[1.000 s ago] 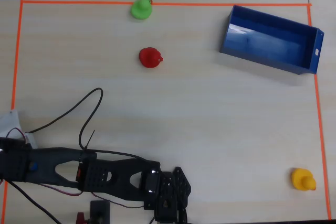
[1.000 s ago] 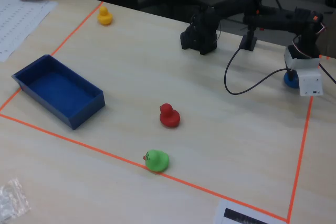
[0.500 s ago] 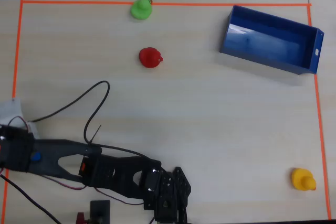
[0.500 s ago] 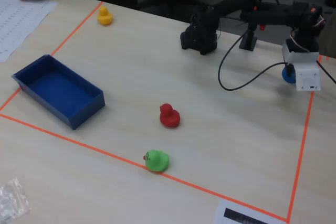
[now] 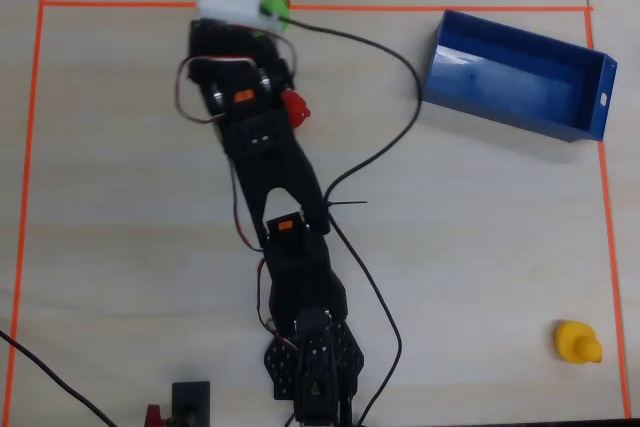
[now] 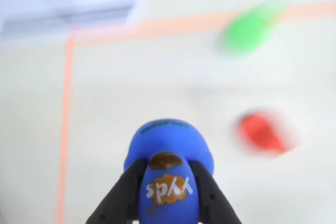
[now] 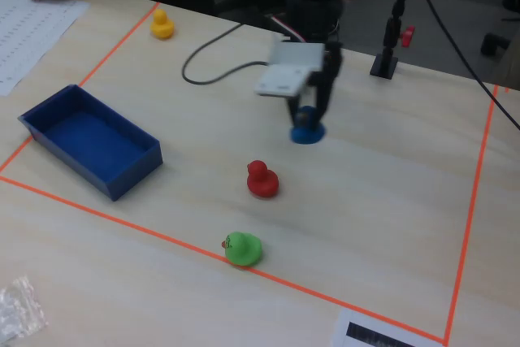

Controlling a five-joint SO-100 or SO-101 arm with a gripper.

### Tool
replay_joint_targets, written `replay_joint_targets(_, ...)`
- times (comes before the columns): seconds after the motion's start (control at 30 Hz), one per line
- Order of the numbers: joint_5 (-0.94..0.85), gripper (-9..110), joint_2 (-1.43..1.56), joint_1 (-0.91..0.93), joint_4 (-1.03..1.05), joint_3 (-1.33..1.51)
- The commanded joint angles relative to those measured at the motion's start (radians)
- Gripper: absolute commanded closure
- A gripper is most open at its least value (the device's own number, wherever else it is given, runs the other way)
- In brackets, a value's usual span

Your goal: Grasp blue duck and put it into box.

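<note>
Near the middle of the table, the gripper was clamped on the blue duck, its 2 black fingers hugging the head. Best was a straight lift, then swinging wide of the red duck toward the box.

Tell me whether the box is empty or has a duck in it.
Empty: the box shows only bare blue floor in the fixed view; the blue duck sits between the gripper fingers.

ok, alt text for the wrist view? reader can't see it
Two black gripper fingers close around a blue duck at bottom centre, over a pale wooden table. Behind it, blurred, are a red duck, a green duck and orange tape lines.
</note>
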Motion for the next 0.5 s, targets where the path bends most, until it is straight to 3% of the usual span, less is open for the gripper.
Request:
replay_joint_targets(0.0, -0.121, 101, 0.063, 0.382, -0.195, -0.025)
replay_joint_targets(0.23, -0.238, 101, -0.066, 0.738, -0.402, -0.02)
replay_joint_targets(0.47, -0.267, 101, -0.276, 0.848, -0.434, -0.121)
